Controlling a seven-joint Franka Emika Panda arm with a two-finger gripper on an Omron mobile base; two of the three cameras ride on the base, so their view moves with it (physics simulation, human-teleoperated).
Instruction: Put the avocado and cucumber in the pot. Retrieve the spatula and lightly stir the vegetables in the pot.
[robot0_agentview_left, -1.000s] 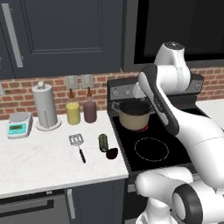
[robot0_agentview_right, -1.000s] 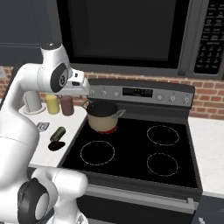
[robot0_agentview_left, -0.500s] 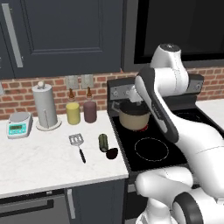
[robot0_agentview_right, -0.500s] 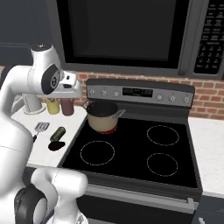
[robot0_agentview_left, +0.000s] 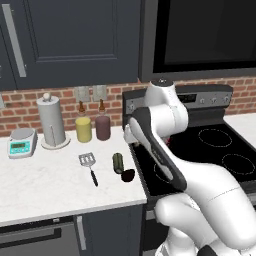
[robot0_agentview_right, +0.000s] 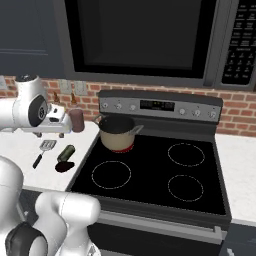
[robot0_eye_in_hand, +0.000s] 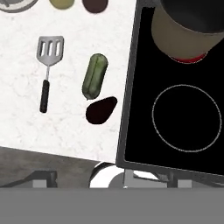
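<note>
The near-black avocado (robot0_eye_in_hand: 101, 109) lies on the white counter just left of the stove edge. The olive-green cucumber (robot0_eye_in_hand: 95, 75) lies right behind it, almost touching. Left of both rests the spatula (robot0_eye_in_hand: 49, 65), slotted head away from the counter's front. The tan pot (robot0_agentview_right: 118, 134) stands on the rear left burner with nothing visible inside. My gripper (robot0_agentview_right: 50, 134) hangs open and empty well above the counter, over the spatula (robot0_agentview_right: 44, 150), the cucumber (robot0_agentview_right: 66, 152) and the avocado (robot0_agentview_right: 64, 166). In the left base view my arm hides the pot; the avocado (robot0_agentview_left: 128, 175) and cucumber (robot0_agentview_left: 118, 162) sit below my hand.
A paper towel roll (robot0_agentview_left: 51, 122), a scale (robot0_agentview_left: 21, 141), a yellow bottle (robot0_agentview_left: 83, 129) and a dark red bottle (robot0_agentview_left: 103, 126) line the brick wall at the back of the counter. The black stove top (robot0_agentview_right: 150, 175) lies to the right, under a microwave (robot0_agentview_right: 145, 37).
The arm has swung left, carrying the hand from beside the pot over the stove to above the counter. The avocado, cucumber, spatula and pot have not moved.
</note>
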